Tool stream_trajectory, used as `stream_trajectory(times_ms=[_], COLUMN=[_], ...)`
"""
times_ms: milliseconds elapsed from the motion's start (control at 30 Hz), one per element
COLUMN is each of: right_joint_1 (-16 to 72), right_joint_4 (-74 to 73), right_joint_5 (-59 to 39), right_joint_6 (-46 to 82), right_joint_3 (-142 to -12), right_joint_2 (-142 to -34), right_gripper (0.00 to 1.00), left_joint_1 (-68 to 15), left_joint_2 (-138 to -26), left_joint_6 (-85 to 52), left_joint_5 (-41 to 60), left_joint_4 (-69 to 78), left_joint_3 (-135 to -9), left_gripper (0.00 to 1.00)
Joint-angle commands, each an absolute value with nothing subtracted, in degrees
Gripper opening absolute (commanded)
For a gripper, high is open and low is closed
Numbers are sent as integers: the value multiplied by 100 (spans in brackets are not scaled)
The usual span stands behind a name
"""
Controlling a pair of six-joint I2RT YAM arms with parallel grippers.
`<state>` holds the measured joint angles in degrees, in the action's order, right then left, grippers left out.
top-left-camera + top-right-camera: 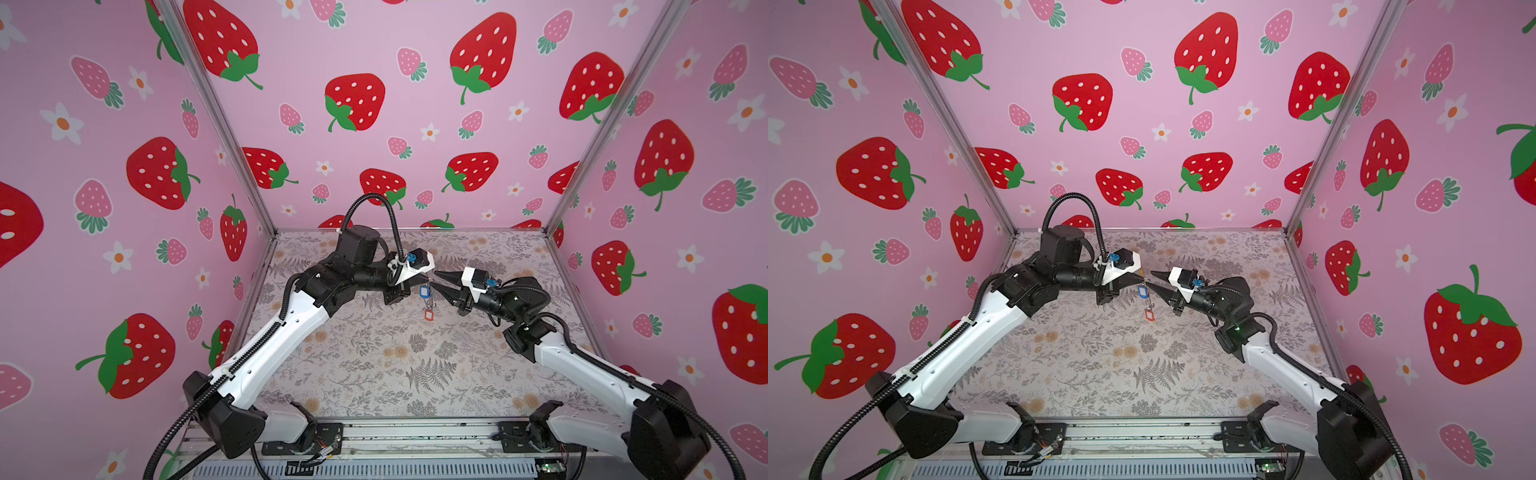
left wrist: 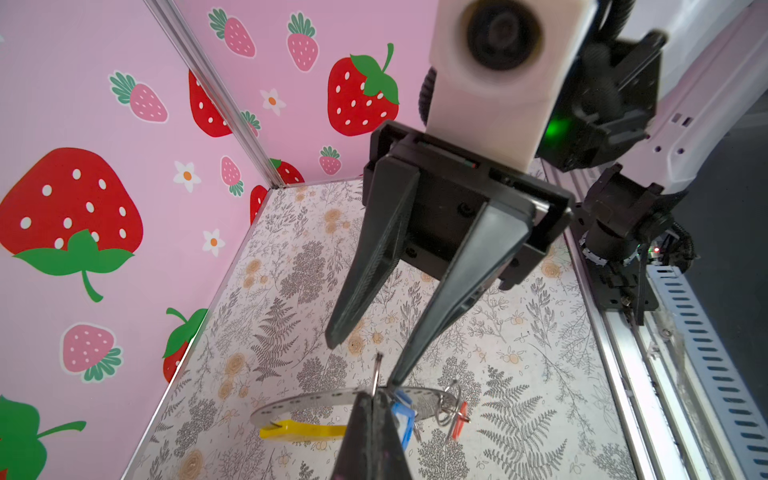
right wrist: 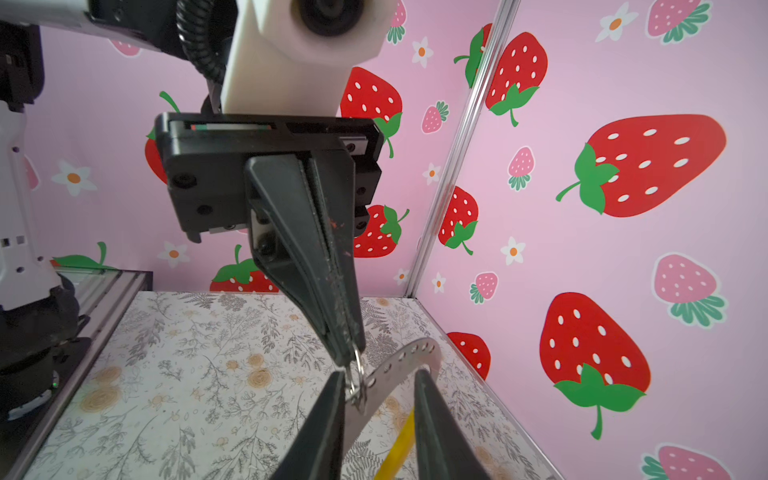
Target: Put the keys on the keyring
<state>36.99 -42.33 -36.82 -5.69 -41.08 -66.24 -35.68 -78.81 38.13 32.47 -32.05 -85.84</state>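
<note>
My left gripper is shut on a small split ring that pokes out between its tips, right at the keyring. The keyring is a grey perforated hoop with a yellow segment, held above the table. A blue tag and a red-framed tag of the keys dangle from the hoop; in both top views they hang one below the other. My right gripper is open, its fingers either side of the keyring, tip to tip with the left gripper.
The floral table is boxed in by pink strawberry walls on three sides. A metal rail with both arm bases runs along the front edge. Both arms meet above the table's far middle.
</note>
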Motion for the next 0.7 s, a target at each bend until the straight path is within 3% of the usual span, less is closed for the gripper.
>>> stream_trajectory(times_ms=[0, 267, 667], right_joint_1=[3709, 3716, 3718], right_joint_4=[-3073, -2277, -2440], right_joint_5=[-3378, -3336, -3480], right_joint_6=[-1444, -2029, -2036], right_joint_3=[-4455, -4701, -4634], right_joint_2=[-6384, -6307, -6319], right_gripper=[33, 30, 24], left_joint_1=[-3718, -4199, -4393], left_joint_2=[-8023, -8399, -8595], left_joint_6=[4342, 4899, 5094], left_joint_5=[2725, 1399, 986], left_joint_4=[-3939, -4554, -4892], left_joint_3=[-9192, -9828, -10274], left_gripper=[0, 0, 0])
